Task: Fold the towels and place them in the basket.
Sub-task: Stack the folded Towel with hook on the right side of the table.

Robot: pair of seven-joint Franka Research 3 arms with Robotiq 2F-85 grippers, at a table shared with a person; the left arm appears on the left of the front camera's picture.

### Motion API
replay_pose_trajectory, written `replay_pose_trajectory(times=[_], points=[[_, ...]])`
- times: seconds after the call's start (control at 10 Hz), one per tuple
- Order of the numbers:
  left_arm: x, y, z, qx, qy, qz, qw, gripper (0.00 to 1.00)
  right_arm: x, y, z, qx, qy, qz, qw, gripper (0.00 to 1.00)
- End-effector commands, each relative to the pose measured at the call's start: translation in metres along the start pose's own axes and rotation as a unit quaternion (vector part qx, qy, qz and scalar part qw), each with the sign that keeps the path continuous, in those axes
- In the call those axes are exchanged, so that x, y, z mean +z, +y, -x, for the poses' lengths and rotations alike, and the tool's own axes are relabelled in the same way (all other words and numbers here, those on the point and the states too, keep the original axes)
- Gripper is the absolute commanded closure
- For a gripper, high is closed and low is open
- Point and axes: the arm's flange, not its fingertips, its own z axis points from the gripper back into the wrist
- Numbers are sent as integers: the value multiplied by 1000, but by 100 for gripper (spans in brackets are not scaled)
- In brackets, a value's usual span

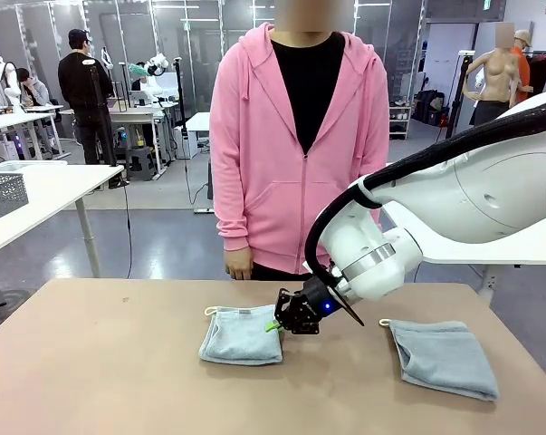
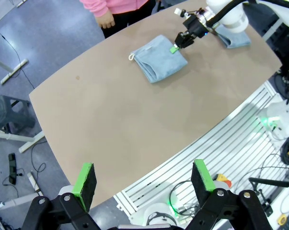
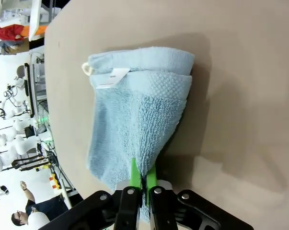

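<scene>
On table, by person:
towel 1: folded, before person
right gripper: pinching towel 1's edge
towel 2: right of towel 1, apart
left gripper: jaws wide, holding nothing

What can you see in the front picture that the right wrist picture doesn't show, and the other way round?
Front view alone: a second folded towel lying to the right, and a person in a pink hoodie standing behind the table. Right wrist view alone: the right pincer closed on the other towel's edge. Both share that towel, a label near its loop corner, the right pincer and the tabletop.
</scene>
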Motion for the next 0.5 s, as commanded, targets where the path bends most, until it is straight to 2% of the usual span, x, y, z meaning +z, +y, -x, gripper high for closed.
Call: replay_pose_trajectory(times=[0.0,0.3,0.4], points=[[-1,0,-1,-3,-5,1,1000,0,50,34,16,56,-17,27,998,95],[-1,0,-1,-3,-5,1,1000,0,120,63,33,109,-50,103,987,95],[-1,0,-1,-3,-5,1,1000,0,146,68,39,127,-45,133,982,95]])
